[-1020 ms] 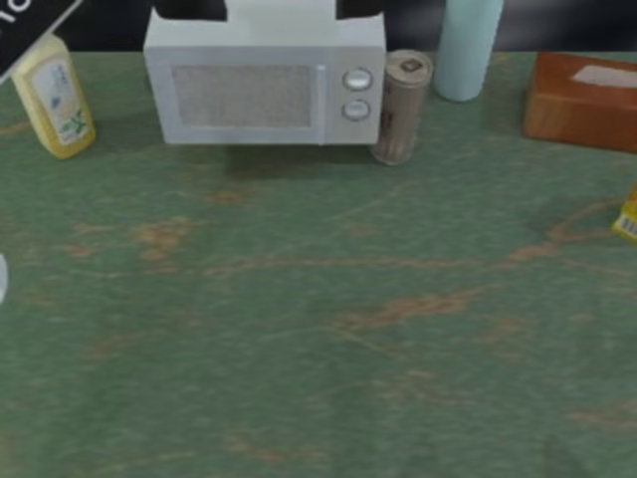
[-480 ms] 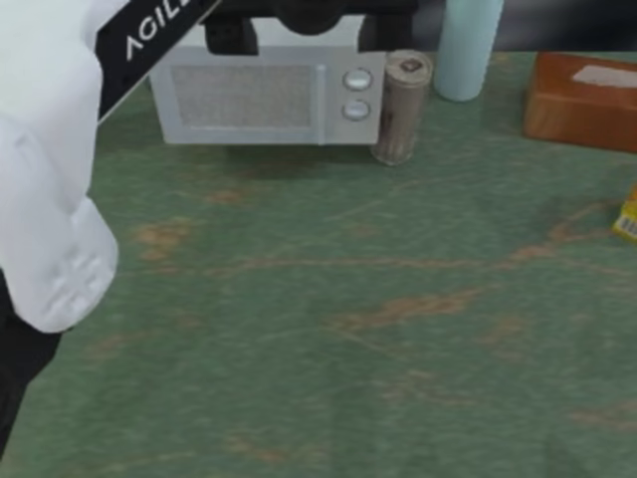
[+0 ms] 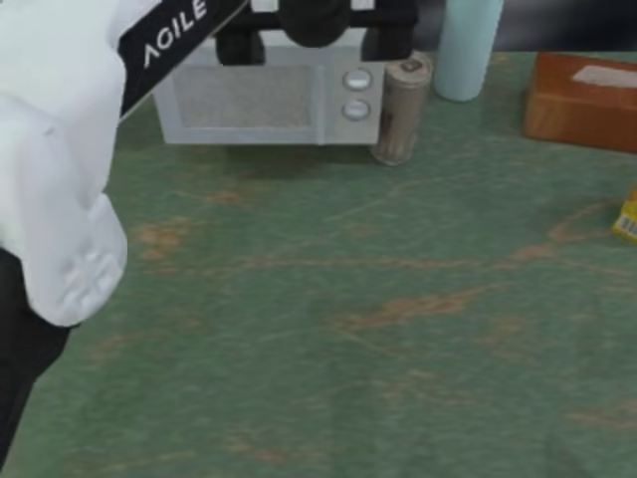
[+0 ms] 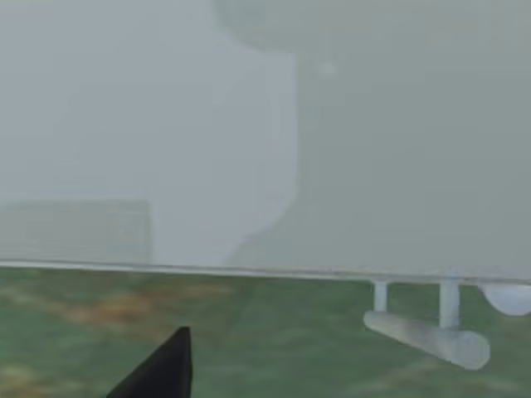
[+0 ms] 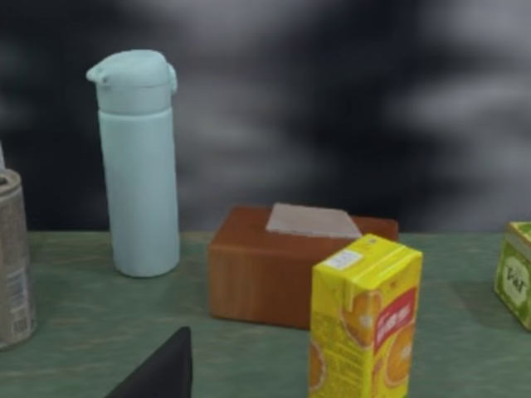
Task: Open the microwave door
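The left pincer (image 3: 317,30) hangs at the top centre of the top view, over the microwave (image 3: 267,100); its spread black fingers straddle the top edge. The microwave door (image 3: 239,97) is shut. A good pull likely means hooking the handle (image 4: 425,338) squarely. The right arm is parked, unseen from above.

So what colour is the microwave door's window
Grey speckled mesh, on the microwave door, clearest in the top view.
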You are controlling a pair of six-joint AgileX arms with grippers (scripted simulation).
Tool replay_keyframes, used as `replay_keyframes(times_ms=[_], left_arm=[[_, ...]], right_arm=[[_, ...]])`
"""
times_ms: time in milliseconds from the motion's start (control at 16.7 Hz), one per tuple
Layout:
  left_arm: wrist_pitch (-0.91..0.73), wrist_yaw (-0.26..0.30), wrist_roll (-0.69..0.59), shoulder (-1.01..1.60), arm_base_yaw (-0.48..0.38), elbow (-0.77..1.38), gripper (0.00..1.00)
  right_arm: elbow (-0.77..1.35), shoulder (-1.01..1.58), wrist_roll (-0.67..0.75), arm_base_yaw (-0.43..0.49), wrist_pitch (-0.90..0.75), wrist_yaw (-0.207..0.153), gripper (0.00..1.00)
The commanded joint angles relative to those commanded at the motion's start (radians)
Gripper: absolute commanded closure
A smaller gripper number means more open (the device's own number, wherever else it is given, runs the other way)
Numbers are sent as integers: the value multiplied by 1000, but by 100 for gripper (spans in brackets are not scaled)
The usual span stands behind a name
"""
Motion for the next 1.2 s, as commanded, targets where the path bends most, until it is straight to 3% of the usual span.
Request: replay_keyframes(times_ms=[240, 480, 1200], left_arm=[[104, 11, 21, 57, 22, -41, 0], [109, 11, 22, 60, 24, -43, 0], [109, 11, 22, 60, 24, -43, 90]], right_arm=[[0, 0, 0, 0, 0, 0, 0], [0, 0, 0, 0, 0, 0, 0], [0, 0, 0, 0, 0, 0, 0]])
